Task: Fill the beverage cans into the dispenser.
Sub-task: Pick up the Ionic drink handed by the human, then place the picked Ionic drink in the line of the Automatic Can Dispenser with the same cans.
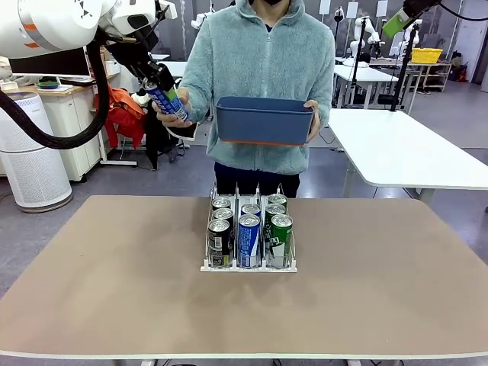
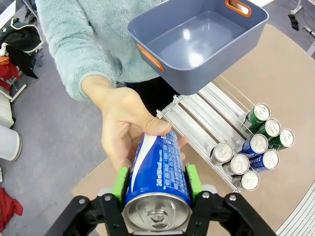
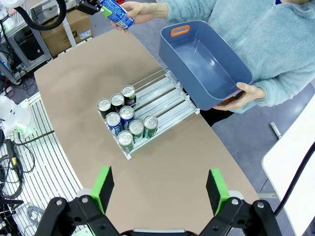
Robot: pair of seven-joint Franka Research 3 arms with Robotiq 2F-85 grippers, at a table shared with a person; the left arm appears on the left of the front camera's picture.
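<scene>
Front view: the left gripper hangs high and left of the clear three-lane dispenser, its jaws clamped on a slim blue aluminium can that the person's hand also cradles. The person's other hand holds a dark blue plastic bin above the dispenser's far end. Eight cans fill the dispenser's near half on the tan tabletop: a black one, a blue one and a green one in front.

Left wrist view: green pads press both sides of the blue can, silver top toward the camera; the hand is wrapped round its far end, with the bin above the dispenser's bare rear rails.

Right wrist view: the right gripper has its jaws spread wide on nothing, hovering high and well to the right of the dispenser.

Risk, as I judge it: if the arm pulls before the hand lets go, the can may twist or slip between the pads. The bin held low over the rails could block the way to the free rear slots.
</scene>
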